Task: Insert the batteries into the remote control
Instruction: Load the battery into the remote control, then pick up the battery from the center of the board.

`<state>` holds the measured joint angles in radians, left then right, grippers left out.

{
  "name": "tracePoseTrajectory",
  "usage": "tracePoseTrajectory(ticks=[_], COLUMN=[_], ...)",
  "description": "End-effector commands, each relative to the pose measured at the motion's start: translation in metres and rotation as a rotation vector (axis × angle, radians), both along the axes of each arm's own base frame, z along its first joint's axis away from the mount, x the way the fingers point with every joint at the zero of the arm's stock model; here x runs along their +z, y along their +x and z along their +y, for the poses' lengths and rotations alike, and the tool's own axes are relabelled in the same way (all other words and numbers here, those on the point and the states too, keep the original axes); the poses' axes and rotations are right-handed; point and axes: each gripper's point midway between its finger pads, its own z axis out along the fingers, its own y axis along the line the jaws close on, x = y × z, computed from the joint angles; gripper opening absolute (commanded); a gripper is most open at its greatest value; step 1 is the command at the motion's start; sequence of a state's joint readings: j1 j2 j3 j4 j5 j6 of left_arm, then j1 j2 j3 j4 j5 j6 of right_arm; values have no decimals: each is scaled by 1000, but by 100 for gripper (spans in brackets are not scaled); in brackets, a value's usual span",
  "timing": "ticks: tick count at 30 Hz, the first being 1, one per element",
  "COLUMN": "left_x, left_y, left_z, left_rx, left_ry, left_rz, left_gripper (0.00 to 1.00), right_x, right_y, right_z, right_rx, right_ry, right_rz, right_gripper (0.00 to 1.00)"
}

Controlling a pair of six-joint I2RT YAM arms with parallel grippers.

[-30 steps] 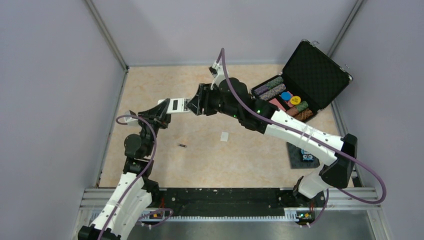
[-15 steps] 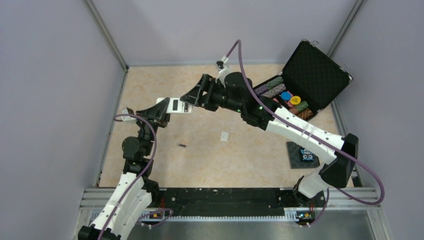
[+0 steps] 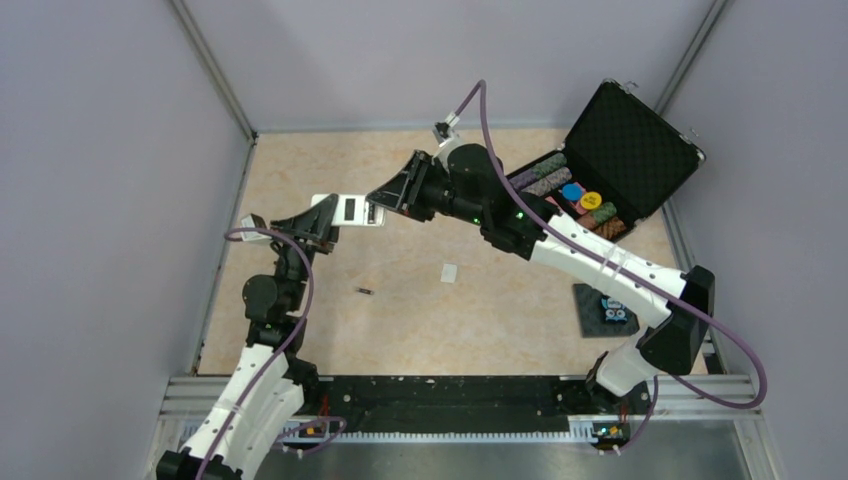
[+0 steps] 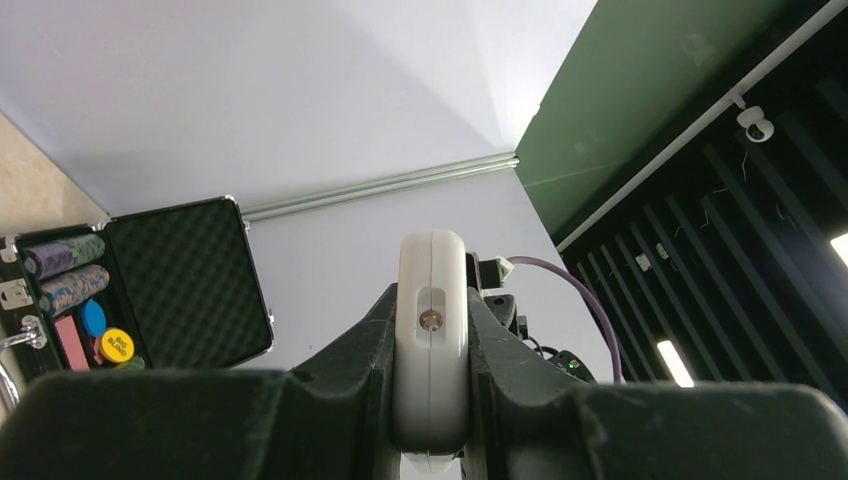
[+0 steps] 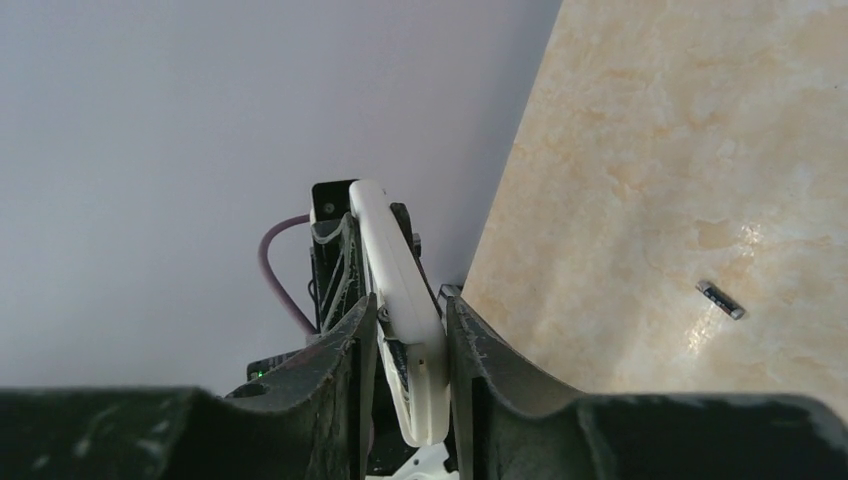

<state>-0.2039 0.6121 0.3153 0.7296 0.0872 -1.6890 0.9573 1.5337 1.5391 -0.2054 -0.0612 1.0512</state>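
Near worktop: on the beige marbled worktop (image 3: 480, 330) I see one thin dark cylindrical battery (image 3: 364, 291) lying loose. A small white rectangular cover piece (image 3: 449, 272) lies to its right, well apart.
Black square pad (image 3: 590, 298): carries a blue gadget (image 3: 614, 314).
Progress: by my reading, loading is unfinished. The cover piece is off, one battery awaits pickup, and I cannot find the second battery.
Left end effector (image 4: 432, 340): clenched on one end of the small white rectangular remote control (image 3: 350, 210), which is held in the air above the worktop.
Right end effector (image 5: 408, 335): grasping the remote control's other end.
Far container: an open black foam-lined case (image 3: 630, 140) holds rows of coloured chips (image 3: 575, 195) and a pink block (image 3: 553, 206).
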Motion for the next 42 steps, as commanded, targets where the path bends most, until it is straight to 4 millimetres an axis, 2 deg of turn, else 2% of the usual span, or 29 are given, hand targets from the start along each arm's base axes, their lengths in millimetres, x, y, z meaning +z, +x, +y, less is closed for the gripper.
tracePoseTrajectory(ticks=[1,5,9,16,18,20,23,24,27,30,33,35,36,39,42], left_x=[10,11,13,18,17,12,-1,-5,-28,-49,-63,-73,-85,-89,-92], left_y=[-6,-5,-4,-3,-3,-3,-2,-3,-4,-1,4,10,14,17,12], left_z=[0,1,2,3,2,2,2,3,4,3,4,7,10,34,67], left_rx=[0,0,-2,-6,-2,5,28,38,65,73,91,123,145,281,426], left_ry=[3,-8,-29,-45,-34,-18,27,45,114,179,230,318,390,585,744], left_rz=[-62,-62,-62,-68,-69,-62,-48,-48,-39,-18,26,94,161,286,415], left_gripper=[0,0,0,0,0,0,0,0,0,0,0,0,0,0,0], right_x=[28,24,21,7,8,14,32,39,52,50,30,9,-4,-52,-100], right_y=[4,2,-1,-2,-1,2,5,4,5,11,19,24,27,34,38], right_z=[1,5,7,6,3,-1,-10,-12,-24,-38,-50,-57,-59,-65,-55], right_rx=[-7,14,37,53,35,14,-13,-14,-40,-63,-84,-84,-83,-70,8], right_ry=[86,86,82,22,13,6,29,41,54,41,-24,-94,-136,-294,-415], right_rz=[-33,-29,-35,-43,-43,-50,-79,-104,-152,-155,-154,-157,-153,-151,-146], right_gripper=[26,19,17,21,27,37,61,66,75,76,76,75,73,68,63])
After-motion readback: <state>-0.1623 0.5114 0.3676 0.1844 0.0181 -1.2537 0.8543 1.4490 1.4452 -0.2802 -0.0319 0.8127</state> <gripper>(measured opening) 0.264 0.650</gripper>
